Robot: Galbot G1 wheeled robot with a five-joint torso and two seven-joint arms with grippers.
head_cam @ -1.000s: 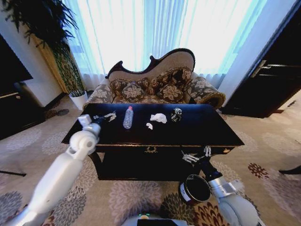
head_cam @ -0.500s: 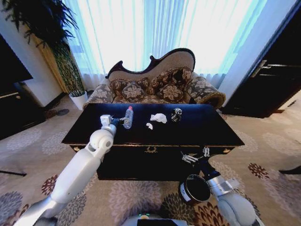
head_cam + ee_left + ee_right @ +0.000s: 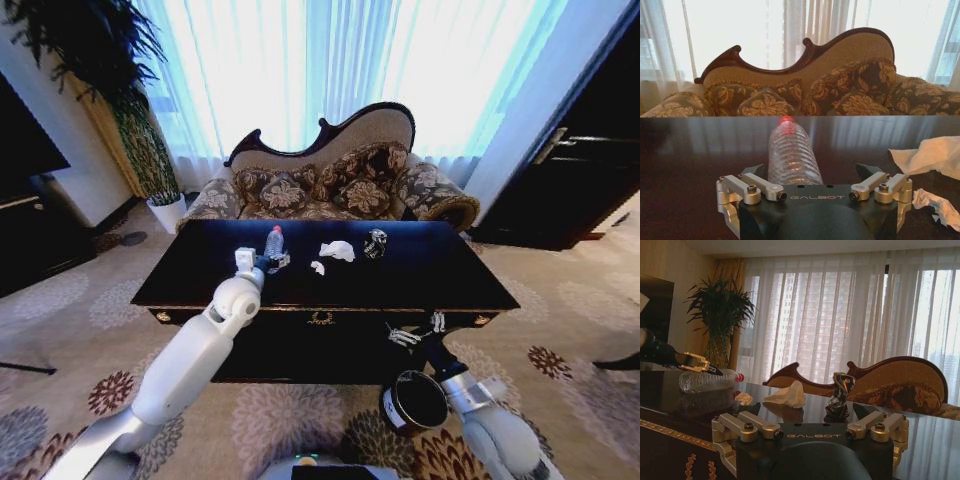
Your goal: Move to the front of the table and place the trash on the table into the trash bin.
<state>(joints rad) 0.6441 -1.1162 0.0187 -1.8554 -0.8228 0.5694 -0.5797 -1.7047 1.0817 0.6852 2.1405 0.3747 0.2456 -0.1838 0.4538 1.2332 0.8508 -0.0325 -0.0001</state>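
A: Where is the clear ribbed plastic bottle with the red cap [image 3: 273, 243]?

B: Lying on its side on the large dark glossy wooden table [image 3: 440, 268], toward the robot's left. The left gripper [image 3: 268, 262] is at its near end.

A: How does it lie relative to the fingers?

B: In the left wrist view the bottle [image 3: 791, 155] runs straight away from the palm, base nearest and cap pointing at the patterned sofa [image 3: 850, 90]. Its long axis follows the reach, between the spread-apart jaws, which grip nothing yet.

A: And the other arm?

B: The right gripper [image 3: 418, 330] hangs low before the table edge, above the small dark cylindrical trash bin [image 3: 414, 401], fingers apart and empty. It's much farther from the bottle.

A: Anything one view adds?

B: The right wrist view shows the left fingers [image 3: 699, 364] lying along the bottle [image 3: 707, 380], with the crumpled white paper ball [image 3: 787, 395] and the small dark shiny item [image 3: 839, 397] beyond.
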